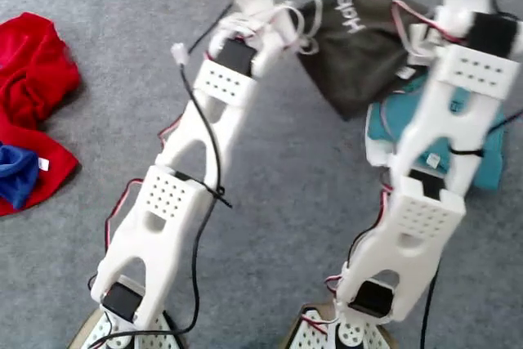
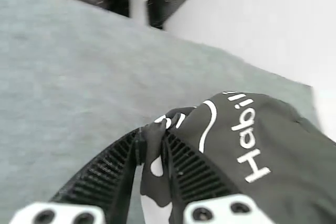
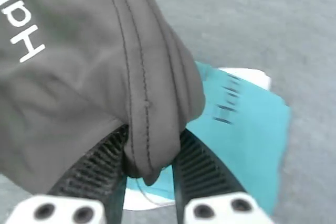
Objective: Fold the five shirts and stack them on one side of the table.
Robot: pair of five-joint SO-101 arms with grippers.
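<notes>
Fabric sits pinched in both of my end effectors. The dark grey shirt (image 1: 359,55) with white lettering stretches between them over the far right part of the bench (image 1: 286,185).

My left end effector (image 2: 153,140) is closed narrow on a bunched edge of that shirt; a fold of the cloth is squeezed between the ribbed black fingers (image 2: 113,166), and the lettered panel spreads away beside them. In the high view, my left arm reaches diagonally across the bench to the shirt's left corner.

My right end effector (image 3: 152,145) is also clamped on the dark grey shirt, gripping a thick roll of stitched hem, with the rest of the garment draped to one side over one of my fingers.

Below that roll lies a teal shirt (image 3: 241,124), folded flat on the bench, with a white layer (image 3: 247,74) showing at its edge underneath. In the high view, the teal shirt sits on the right side of the bench, partly covered by my right arm and touching the lower tip of the dark grey shirt.

Well apart from these, at the left edge of the bench, a red shirt (image 1: 29,71) lies crumpled and unfolded. A blue shirt (image 1: 16,173) rests bunched on its near part.
</notes>
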